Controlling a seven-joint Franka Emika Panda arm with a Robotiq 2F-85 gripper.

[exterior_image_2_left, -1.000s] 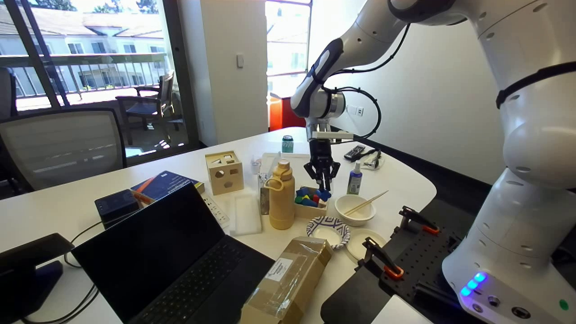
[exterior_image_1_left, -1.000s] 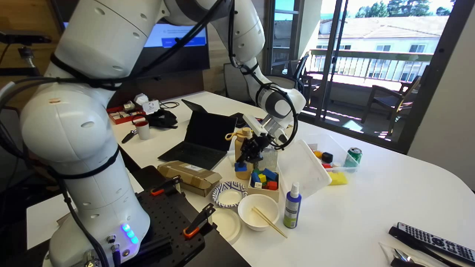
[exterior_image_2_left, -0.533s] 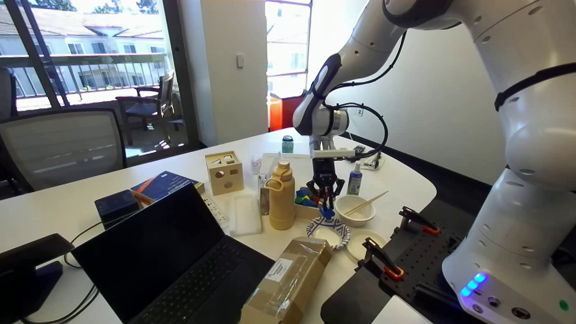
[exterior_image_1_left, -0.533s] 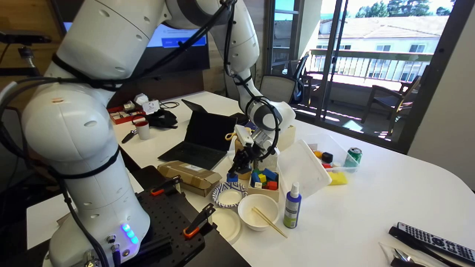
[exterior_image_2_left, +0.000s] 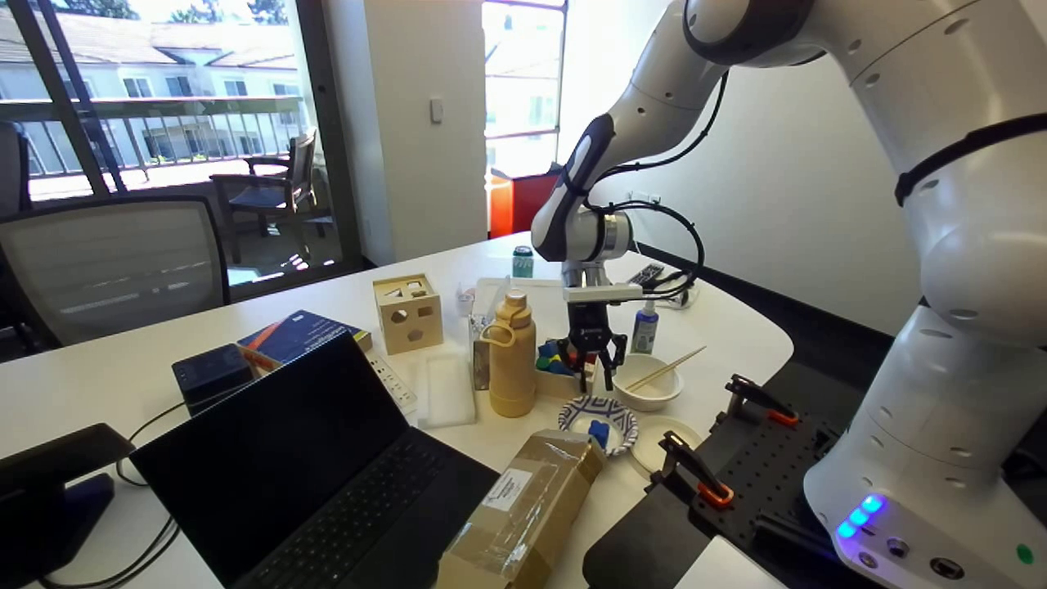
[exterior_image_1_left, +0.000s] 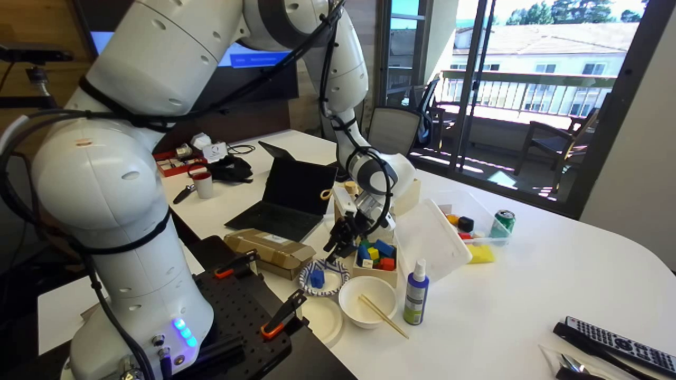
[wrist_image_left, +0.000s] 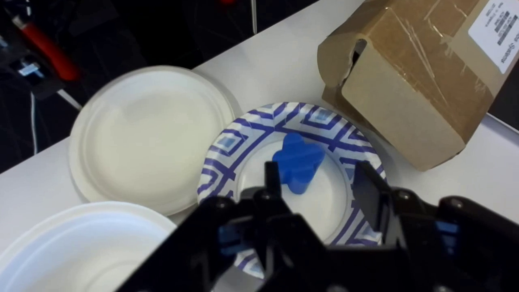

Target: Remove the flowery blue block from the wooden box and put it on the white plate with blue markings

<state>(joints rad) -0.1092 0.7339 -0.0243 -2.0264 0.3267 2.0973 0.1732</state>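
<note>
The flowery blue block (wrist_image_left: 298,162) lies on the white plate with blue markings (wrist_image_left: 292,115), off its middle. Above the plate's rim the claw (exterior_image_2_left: 596,383) points downward, its fingers spread wide, holding nothing, clear of the block. The arm (exterior_image_2_left: 662,98) arches over the table (exterior_image_1_left: 501,316), elbow high, forearm sloping down to the wrist. The wooden box (exterior_image_1_left: 376,274) of coloured blocks (exterior_image_1_left: 373,253) stands just beside the plate.

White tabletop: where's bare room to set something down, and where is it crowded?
In an exterior view, a broad bare patch lies between the spray bottle, yellow item and remote. Crowded: around the blue-marked plate, which the bowl, plain plate, cardboard box and wooden box hem in.
</note>
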